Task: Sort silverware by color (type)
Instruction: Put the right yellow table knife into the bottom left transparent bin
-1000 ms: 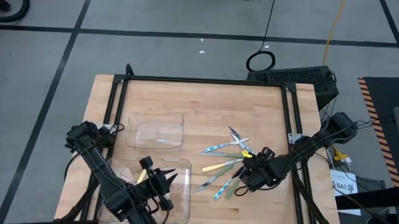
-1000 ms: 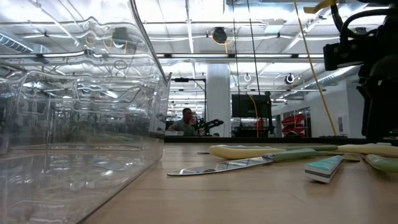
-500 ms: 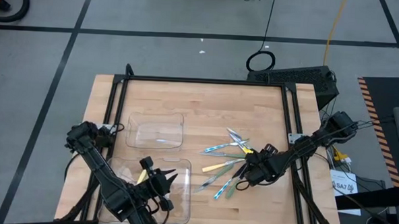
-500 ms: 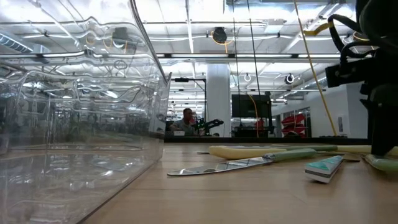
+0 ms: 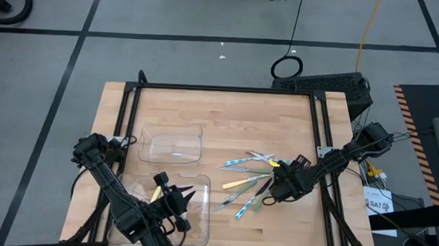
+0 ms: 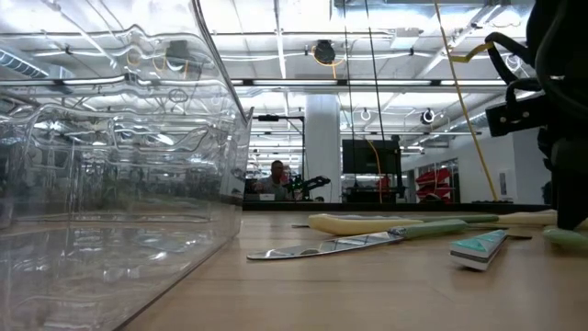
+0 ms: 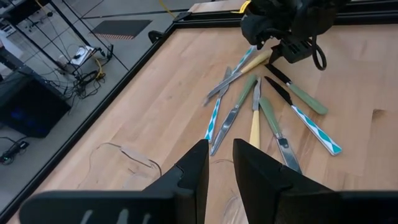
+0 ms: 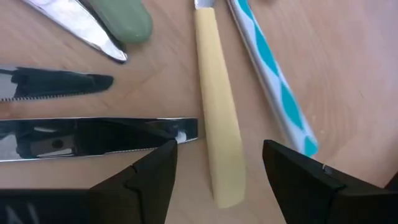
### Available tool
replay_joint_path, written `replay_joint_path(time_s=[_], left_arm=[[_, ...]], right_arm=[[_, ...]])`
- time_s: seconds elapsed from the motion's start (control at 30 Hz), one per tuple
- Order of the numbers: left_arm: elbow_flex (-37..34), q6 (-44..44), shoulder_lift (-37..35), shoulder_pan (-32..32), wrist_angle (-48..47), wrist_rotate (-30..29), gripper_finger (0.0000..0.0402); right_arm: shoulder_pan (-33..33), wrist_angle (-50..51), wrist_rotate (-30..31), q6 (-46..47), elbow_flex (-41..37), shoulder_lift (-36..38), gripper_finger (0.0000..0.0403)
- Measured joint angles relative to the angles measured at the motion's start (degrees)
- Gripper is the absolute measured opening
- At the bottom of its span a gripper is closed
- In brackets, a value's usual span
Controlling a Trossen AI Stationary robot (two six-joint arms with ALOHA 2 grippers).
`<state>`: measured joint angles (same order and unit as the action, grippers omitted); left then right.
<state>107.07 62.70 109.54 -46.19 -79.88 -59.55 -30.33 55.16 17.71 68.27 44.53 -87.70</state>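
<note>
Robotics lab: taped concrete floor (image 5: 209, 19), ceiling strip lights (image 6: 367, 57), cables (image 5: 368, 33)

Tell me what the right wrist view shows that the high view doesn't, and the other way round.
Only the right wrist view shows close detail: the right pincer open, its fingers straddling a yellow handle, beside a blue-and-white patterned handle, a green handle and serrated knife blades.

Only the high view shows the whole wooden table, two clear trays, and the left pincer over the nearer tray, away from the pile.

Both show the silverware pile with the right pincer at it.
</note>
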Motion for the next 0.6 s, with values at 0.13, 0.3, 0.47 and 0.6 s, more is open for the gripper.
replay_joint_path(time_s=[0.13, 0.3, 0.47, 0.6], left_arm=[[0.0, 0.0, 0.0, 0.0, 0.0, 0.0, 0.0083], [0.0, 0.0, 0.0, 0.0, 0.0, 0.0, 0.0083], [0.0, 0.3, 0.0, 0.0, 0.0, 0.0, 0.0083], [0.0, 0.2, 0.0, 0.0, 0.0, 0.0, 0.0083]], right_arm=[[0.0, -0.5, -1.2, -1.5, 0.8, 0.0, 0.0231], [-0.1, -3.0, -1.2, -4.8, 0.8, 0.0, 0.0213], [0.0, -3.0, -1.5, -4.6, 0.8, 0.0, 0.0171], [-0.4, -2.8, -4.5, -4.5, 1.1, 0.1, 0.0147]])
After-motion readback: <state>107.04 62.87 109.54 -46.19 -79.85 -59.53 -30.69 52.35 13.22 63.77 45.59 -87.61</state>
